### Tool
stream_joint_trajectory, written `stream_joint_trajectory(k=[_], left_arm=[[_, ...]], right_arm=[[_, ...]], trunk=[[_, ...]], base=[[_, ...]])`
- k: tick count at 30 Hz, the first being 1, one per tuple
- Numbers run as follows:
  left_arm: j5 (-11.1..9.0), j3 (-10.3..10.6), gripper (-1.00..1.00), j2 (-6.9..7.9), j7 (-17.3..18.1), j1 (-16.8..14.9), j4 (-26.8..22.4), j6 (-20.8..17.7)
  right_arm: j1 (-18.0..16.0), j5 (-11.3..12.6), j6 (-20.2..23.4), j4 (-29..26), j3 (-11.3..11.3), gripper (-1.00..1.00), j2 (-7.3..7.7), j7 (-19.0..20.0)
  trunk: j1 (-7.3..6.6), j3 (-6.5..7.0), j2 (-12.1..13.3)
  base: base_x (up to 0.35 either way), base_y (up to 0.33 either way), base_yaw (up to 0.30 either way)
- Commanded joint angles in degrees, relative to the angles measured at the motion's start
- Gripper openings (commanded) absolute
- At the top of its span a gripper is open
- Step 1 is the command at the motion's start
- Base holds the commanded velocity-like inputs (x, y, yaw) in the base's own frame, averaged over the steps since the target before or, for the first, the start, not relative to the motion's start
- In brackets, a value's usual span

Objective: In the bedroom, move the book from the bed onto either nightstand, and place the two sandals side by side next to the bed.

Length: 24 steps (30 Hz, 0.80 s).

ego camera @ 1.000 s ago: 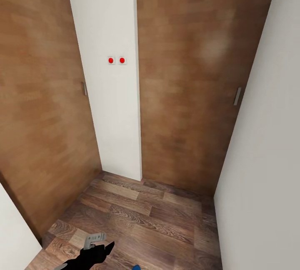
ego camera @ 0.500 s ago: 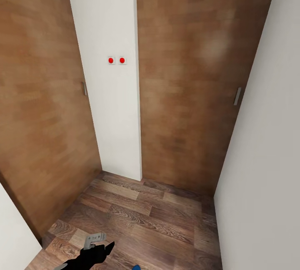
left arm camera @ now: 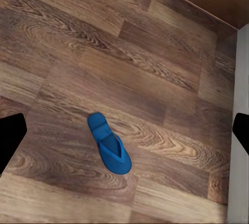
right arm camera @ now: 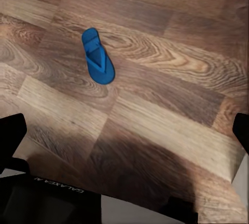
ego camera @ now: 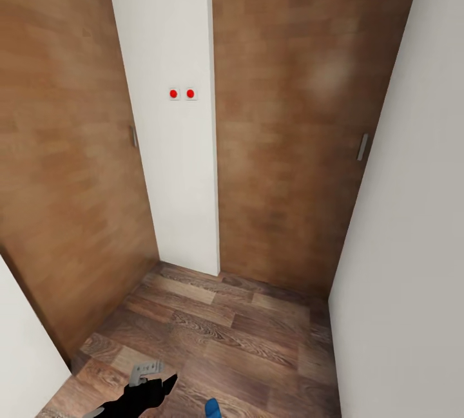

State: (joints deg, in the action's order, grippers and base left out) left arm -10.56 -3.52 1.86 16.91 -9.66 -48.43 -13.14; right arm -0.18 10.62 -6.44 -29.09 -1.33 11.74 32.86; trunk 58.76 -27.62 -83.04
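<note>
Sandal pickup: approach from above in the hallway corner.

I centre the left hand (left arm camera: 124,130), fingers wide apart, over the sandal (left arm camera: 109,143) on the floor (left arm camera: 155,68); right hand (right arm camera: 124,130) likewise spread.

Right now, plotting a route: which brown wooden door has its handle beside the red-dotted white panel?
The left brown wooden door; the right door's handle sits far away.

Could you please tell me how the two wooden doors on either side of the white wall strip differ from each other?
The left door angles toward the camera, running along the left of the head view; the right door faces it squarely. The left door's handle sits beside the white wall strip; the right door's handle sits at the far edge, away from the strip. Both are plain brown wood with slim grey vertical handles, reaching the plank floor.
</note>
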Motion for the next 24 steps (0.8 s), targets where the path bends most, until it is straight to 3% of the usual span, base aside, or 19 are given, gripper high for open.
stream_joint_trajectory(k=[1,19,24], left_arm=[[-0.6,-0.1,1.0,-0.01,0.2,0.0,-0.1,-0.6],[-0.6,-0.1,1.0,-0.01,0.2,0.0,-0.1,-0.6],[-0.6,-0.1,1.0,-0.01,0.2,0.0,-0.1,-0.6]], right_arm=[[0.0,0.5,0.2,0.1,-0.3,1.0,2.5,0.4],[0.0,0.5,0.1,0.1,-0.3,1.0,2.5,0.4],[0.0,0.5,0.2,0.1,-0.3,1.0,2.5,0.4]], trunk=[[-0.03,-0.06,0.0],[-0.03,-0.06,0.0],[-0.03,-0.06,0.0]], base=[[-0.186,0.0,0.0],[-0.019,0.0,0.0],[0.0,0.148,0.0]])
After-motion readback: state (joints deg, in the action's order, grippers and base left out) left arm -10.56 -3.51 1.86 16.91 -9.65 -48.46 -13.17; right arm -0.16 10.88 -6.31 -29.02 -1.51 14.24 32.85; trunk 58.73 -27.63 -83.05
